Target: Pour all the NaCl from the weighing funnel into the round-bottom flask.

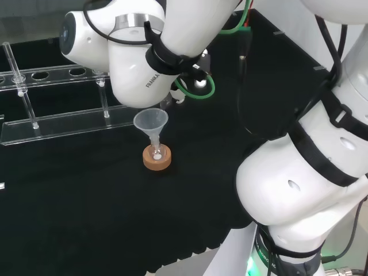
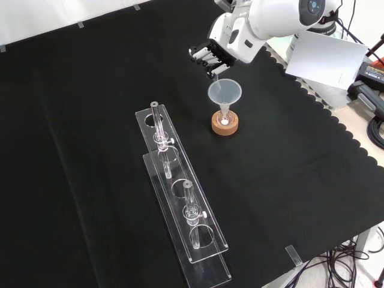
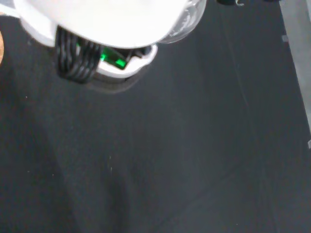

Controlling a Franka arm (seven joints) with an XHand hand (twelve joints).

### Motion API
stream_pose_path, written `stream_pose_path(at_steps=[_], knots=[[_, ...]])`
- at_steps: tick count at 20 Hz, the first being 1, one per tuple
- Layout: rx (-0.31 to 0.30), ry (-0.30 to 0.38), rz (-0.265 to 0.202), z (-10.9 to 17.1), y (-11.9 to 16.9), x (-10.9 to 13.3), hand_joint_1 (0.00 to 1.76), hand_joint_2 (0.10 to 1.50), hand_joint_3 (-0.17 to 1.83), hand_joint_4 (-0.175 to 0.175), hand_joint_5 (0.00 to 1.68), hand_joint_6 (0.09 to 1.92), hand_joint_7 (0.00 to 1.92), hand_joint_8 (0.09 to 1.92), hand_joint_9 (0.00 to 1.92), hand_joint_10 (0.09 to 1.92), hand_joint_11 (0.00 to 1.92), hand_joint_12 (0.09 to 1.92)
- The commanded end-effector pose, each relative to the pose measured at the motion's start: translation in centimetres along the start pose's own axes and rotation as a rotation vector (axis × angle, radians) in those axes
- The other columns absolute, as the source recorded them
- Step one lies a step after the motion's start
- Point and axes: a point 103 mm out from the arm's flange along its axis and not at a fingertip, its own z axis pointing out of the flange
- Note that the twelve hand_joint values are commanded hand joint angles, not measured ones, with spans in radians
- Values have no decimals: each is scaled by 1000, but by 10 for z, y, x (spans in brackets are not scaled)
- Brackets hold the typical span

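A clear plastic cone-shaped funnel [image 2: 224, 93] stands upright with its stem down in the neck of a small clear glass round-bottom flask [image 2: 225, 119], which sits in a round tan cork ring stand [image 2: 225, 125] on the black-cloth tabletop [image 2: 90, 120]. A little white powder [image 1: 156, 156] shows inside the flask at the ring's centre, seen in both the head view and the front view. In the front view the black and white hand [image 2: 211, 56] hangs just above and beyond the funnel's rim, apart from it, with its dark fingers [image 2: 203, 58] bunched and curled downward; they may be closed round a clear weighing funnel, but the glass there is too faint to tell, so what the fingers hold cannot be made out. In the head view the arm's white link [image 1: 138, 63] stands over the funnel and covers the hand. A long clear acrylic test-tube rack [image 2: 183, 207] lies well apart from the flask, nearer the camera in the front view, carrying upright clear glass tubes [image 2: 161, 144].
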Motion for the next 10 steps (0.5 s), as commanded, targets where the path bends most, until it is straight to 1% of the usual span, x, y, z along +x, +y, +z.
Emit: stream_pose_path(at_steps=[1, 10], knots=[[-29, -55, -27, -2, 4, 5, 1184, 491, 821, 130, 1507, 303, 1651, 218, 1487, 304, 1244, 814], [-45, -98, -32, -1, 6, 5, 1184, 490, 823, 131, 1506, 305, 1651, 216, 1488, 304, 1246, 812]])
